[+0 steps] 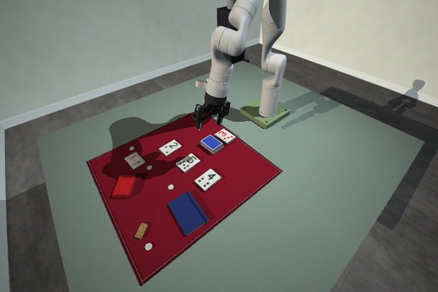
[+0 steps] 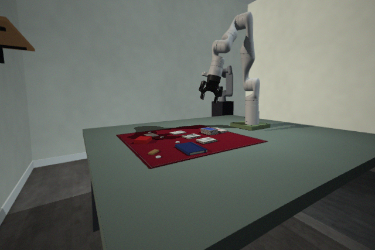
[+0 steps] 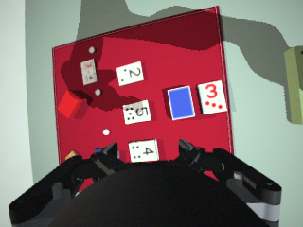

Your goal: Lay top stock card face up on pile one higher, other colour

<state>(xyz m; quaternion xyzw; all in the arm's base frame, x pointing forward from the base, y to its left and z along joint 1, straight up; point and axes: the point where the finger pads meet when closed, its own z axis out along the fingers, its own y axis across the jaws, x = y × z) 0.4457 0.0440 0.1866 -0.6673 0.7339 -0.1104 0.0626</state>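
The face-down stock is a blue-backed stack on the red mat, near its far corner. A red 3 card lies face up right beside it. A black 2, a black 5 and a black 4 lie face up in a row. My gripper is open and empty. It hangs well above the mat's far edge, close to the stock.
A small red-marked card, a red box, a blue notebook, a tan domino and several white chips lie on the mat. The arm's green base plate stands behind it.
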